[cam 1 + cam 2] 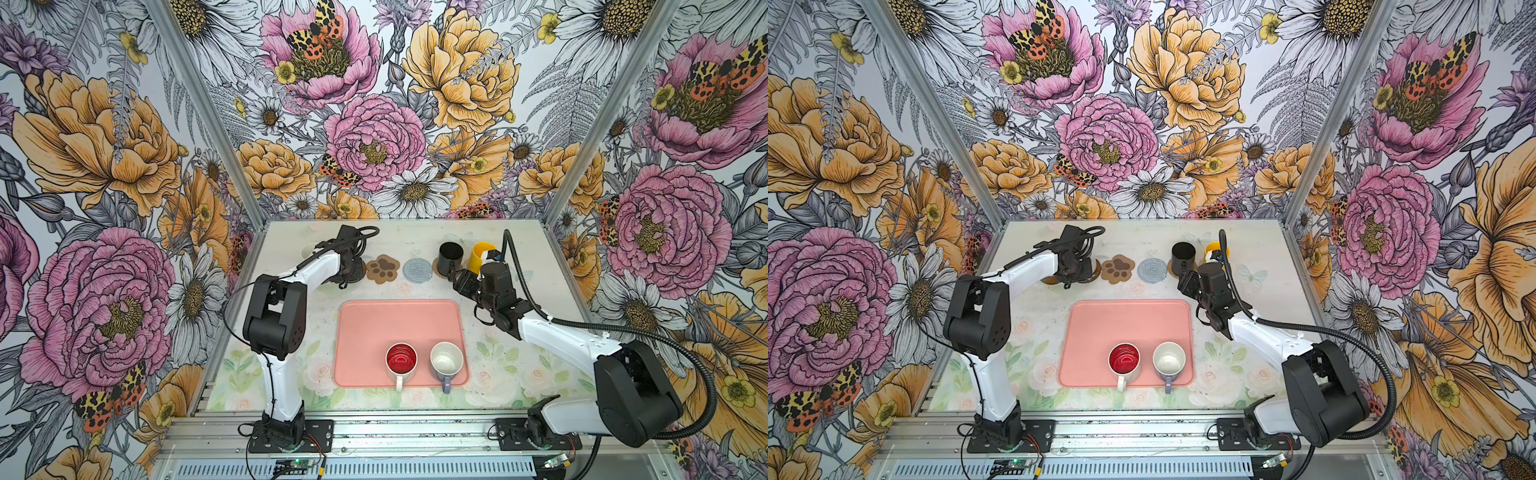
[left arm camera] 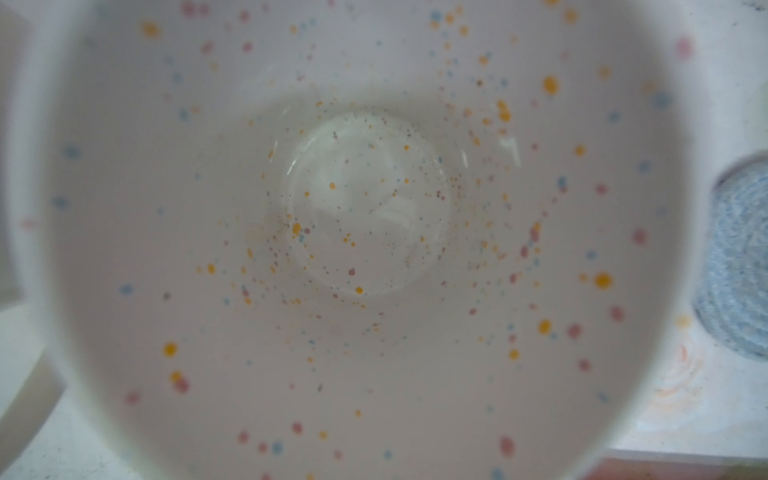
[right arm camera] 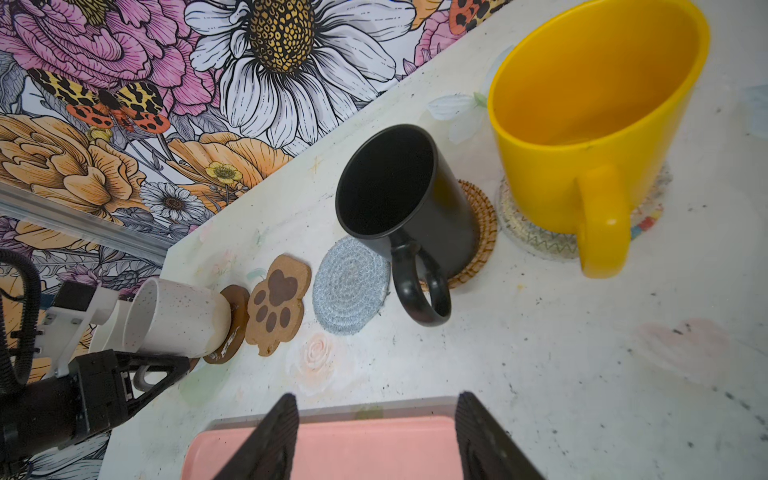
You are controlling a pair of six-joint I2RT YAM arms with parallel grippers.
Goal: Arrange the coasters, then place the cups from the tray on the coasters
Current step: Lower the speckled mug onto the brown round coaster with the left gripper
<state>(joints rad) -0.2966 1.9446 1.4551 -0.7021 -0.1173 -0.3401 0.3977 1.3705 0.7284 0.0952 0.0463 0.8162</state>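
**A:** Lavender mug stands upright at the lower right of the tray, handle toward the bottom edge. The red-lined mug is just beside it, on its left.

**B:** And the right gripper?

**A:** Jaws apart, empty, just above the tray's upper right corner. Both mugs lie down-frame from it, and I'd judge the lavender one nearer.

**B:** Bare coasters?

**A:** The paw-print coaster and grey-blue coaster, above the tray.

**B:** The left gripper?

**A:** At the speckled mug on the brown disc, upper left. I cannot tell whether it clamps the mug.
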